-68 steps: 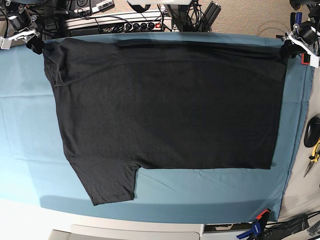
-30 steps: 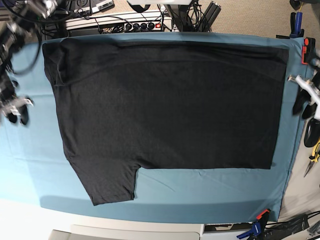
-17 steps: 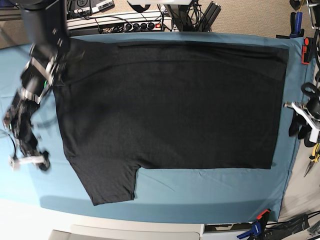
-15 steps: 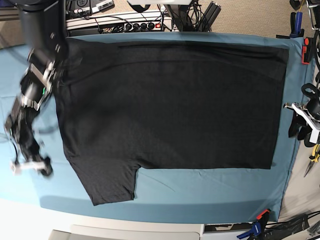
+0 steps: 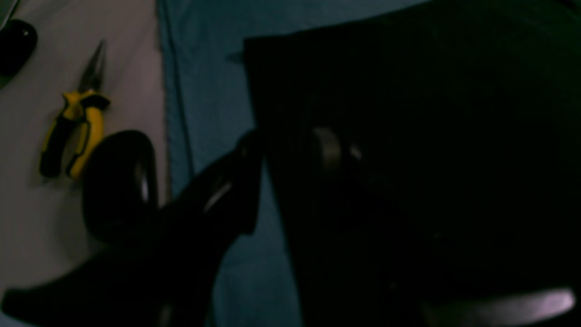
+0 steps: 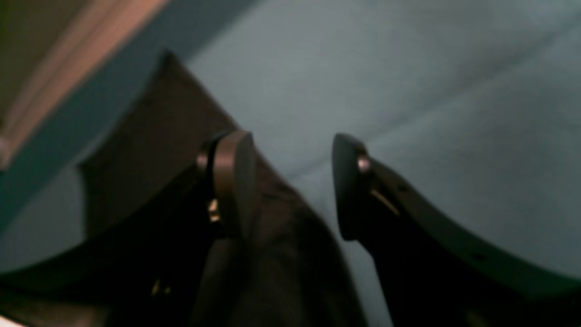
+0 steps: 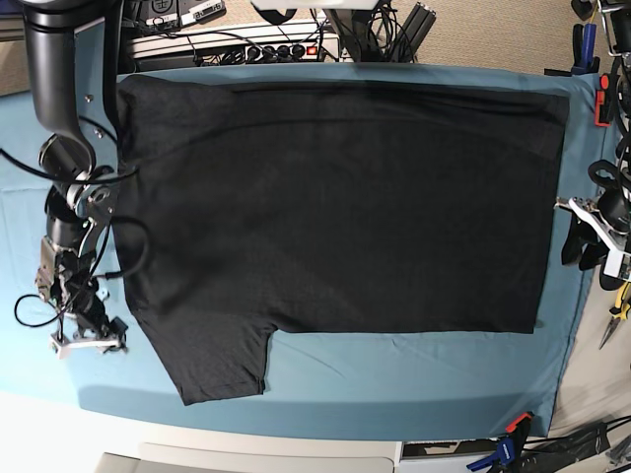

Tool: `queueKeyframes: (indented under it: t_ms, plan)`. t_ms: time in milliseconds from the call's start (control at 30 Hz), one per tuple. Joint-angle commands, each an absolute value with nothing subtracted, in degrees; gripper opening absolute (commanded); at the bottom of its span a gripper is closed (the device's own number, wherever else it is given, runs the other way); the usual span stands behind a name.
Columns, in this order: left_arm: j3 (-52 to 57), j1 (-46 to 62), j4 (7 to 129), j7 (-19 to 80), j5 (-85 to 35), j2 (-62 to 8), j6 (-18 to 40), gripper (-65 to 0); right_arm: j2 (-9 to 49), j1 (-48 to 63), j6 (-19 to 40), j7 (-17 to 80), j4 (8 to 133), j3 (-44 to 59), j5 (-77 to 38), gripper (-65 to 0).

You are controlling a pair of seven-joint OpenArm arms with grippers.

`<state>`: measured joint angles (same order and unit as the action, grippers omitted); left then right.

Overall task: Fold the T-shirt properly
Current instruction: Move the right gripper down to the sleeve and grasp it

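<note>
The T-shirt lies flat on the table cloth, one sleeve extending toward the front edge. The right gripper sits just beside that sleeve, over the cloth. The left gripper sits beside the opposite edge. Pliers lie off the cloth, near the left gripper.

Black T-shirt lies flat, plain side up, one sleeve pointing toward the near-left table edge
</note>
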<state>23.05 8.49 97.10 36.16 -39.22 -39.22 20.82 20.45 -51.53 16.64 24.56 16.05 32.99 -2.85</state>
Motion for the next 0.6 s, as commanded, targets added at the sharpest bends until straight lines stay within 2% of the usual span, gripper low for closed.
queueKeyframes:
  t_ms: [0, 333, 567]
  plan:
    - [23.8, 7.8, 97.9, 34.9, -39.9, -40.6, 20.8, -44.5, 21.1, -53.1, 16.8, 22.3, 16.9, 33.1, -3.2, -36.9]
    - [23.8, 7.8, 97.9, 34.9, -39.8, -40.6, 20.8, -44.5, 20.5, -49.6, 16.8, 21.7, 16.9, 33.1, -6.3, -36.9]
    - [23.8, 7.8, 97.9, 34.8, -39.8, -40.6, 20.8, -44.5, 20.4, -49.5, 19.5, 23.6, 16.9, 33.1, -11.2, -36.9]
